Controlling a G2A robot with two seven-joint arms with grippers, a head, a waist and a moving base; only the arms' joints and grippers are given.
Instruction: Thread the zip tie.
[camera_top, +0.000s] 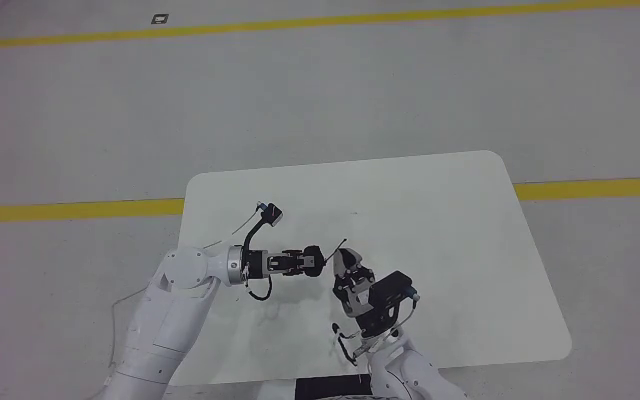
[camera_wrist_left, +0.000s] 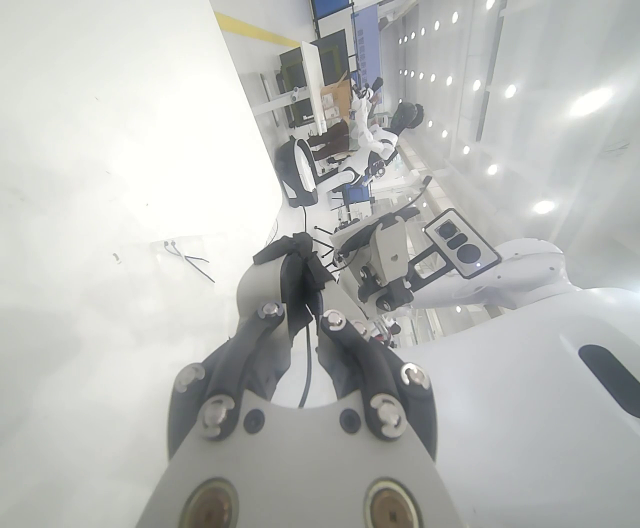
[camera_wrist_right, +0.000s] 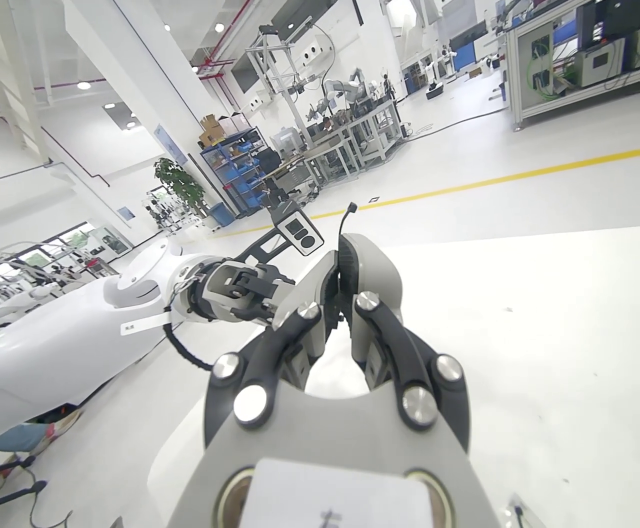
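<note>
Zip tie (camera_wrist_right: 344, 227) juts head-first from pinching right claw (camera_wrist_right: 343, 257); left claw (camera_wrist_left: 300, 262) clamps black strand (camera_wrist_left: 309, 360).

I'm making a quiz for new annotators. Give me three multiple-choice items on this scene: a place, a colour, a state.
1. Where is the head of the zip tie?
A. Beyond the fingertips of the right gripper
B. Flat on the table
C. On the floor
2. What colour is the zip tie?
A. White
B. Black
C. Yellow
3. The right gripper is:
A. Wide open
B. Shut on the zip tie
C. Shut on nothing
Answers: 1 A, the head pokes out past the tips; 2 B, its strap is black; 3 B, both fingers clamp the strap.
</note>
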